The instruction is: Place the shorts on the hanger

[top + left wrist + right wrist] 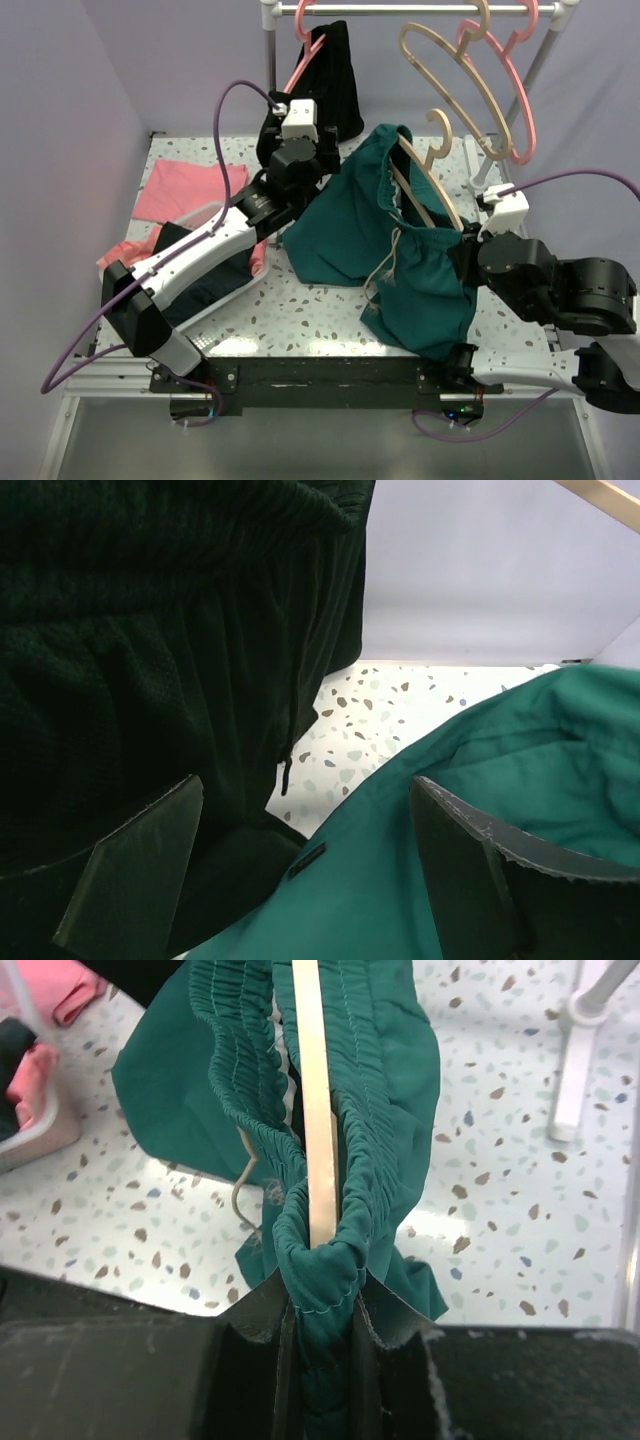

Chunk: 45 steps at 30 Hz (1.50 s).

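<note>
shorts (pixel 345 235): centre of top view, waistband stretched round hanger (pixel 437 190), legs hanging down | right gripper (pixel 322 1360): clamped on waistband, bottom centre of its view | left gripper (pixel 300 880): fingers apart, holding nothing, over shorts' edge beside black garment (pixel 150 630)

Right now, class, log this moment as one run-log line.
left tool: open, empty, beside shorts | right tool: shut on shorts, pinching waistband over hanger end | hanger: inside waistband

Shorts (pixel 395 1060) are matt teal cloth, waistband (pixel 235 1060) tightly gathered. Hanger (pixel 315 1110) is smooth pale wood. Tabletop (pixel 500 1210) shows a speckled, stone-like, faintly glossy finish.
</note>
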Tool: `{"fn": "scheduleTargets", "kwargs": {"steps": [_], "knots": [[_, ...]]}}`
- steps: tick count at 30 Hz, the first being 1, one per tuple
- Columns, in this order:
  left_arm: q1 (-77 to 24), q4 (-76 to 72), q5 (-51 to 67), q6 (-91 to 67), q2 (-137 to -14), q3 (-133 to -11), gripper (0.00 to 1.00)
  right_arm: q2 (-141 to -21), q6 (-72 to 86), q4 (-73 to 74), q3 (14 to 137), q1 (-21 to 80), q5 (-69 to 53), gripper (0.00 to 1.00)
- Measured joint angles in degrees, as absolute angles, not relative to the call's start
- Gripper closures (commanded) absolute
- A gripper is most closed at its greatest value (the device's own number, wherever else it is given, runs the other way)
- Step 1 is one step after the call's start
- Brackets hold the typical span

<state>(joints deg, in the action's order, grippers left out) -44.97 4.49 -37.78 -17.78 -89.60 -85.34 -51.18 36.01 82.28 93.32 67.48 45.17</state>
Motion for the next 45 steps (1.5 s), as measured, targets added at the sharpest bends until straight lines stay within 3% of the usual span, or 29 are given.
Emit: {"fn": "scheduleTargets", "kwargs": {"steps": [21, 27, 35, 45], "knots": [[-44.6, 5.7, -38.0, -17.8, -87.4, -83.1, 0.11, -60.9, 25.6, 81.1, 105.4, 67.5, 64.4, 1.00], [-44.6, 6.2, -37.4, -17.8, -85.9, -81.5, 0.11, -59.8, 22.5, 79.0, 99.9, 66.1, 61.5, 1.00], [-44.6, 6.9, -35.6, -18.3, -84.7, -80.6, 0.11, -68.3, 15.9, 65.8, 91.5, 47.3, 43.9, 1.00], [-44.6, 7.7, -31.2, -18.5, -84.5, -80.6, 0.11, -75.3, 13.0, 60.4, 103.6, 41.8, 35.8, 1.00]]}}
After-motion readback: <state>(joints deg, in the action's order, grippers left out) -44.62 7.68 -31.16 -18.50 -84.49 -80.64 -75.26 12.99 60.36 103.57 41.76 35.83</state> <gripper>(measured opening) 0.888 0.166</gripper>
